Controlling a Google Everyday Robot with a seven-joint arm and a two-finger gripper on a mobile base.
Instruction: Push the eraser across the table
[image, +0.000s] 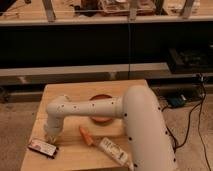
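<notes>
End effector (50, 134) pushes against eraser (42, 148) near table (60, 92) front-left edge.

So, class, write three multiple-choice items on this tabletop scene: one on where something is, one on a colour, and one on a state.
1. Where does the eraser lie on the table?
A. near the front left corner
B. at the back right corner
C. in the middle

2. What colour is the long thin object in front of the round dish?
A. blue
B. orange
C. green

3. How does the white bottle rest?
A. standing upright
B. lying on its side
C. held in the air

Answers: 1 A, since the eraser sits by the front left corner, right against the end effector. 2 B, since it shows plainly orange against the wood. 3 B, since its length lies flat along the tabletop.
</notes>
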